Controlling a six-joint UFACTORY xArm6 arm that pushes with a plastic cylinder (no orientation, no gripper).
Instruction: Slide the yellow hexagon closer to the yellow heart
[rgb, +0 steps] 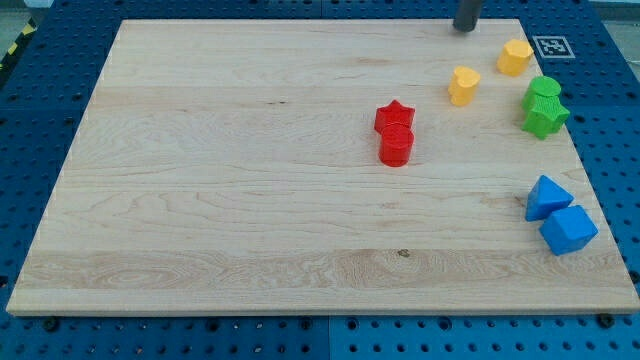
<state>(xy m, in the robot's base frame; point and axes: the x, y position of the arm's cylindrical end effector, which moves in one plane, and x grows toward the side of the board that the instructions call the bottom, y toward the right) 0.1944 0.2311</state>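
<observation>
My tip (465, 28) rests near the board's (250, 200) top edge – above-left of the yellow hexagon (515, 57), apparently not touching it, holding nothing. The yellow heart (463, 86) lies just left and below the hexagon – near, but apart.

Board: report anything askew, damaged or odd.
Nothing stands out. The blocks sit upright in colour pairs; the yellow hexagon and yellow heart lie apart, with my tip above them near the view's top edge.
</observation>
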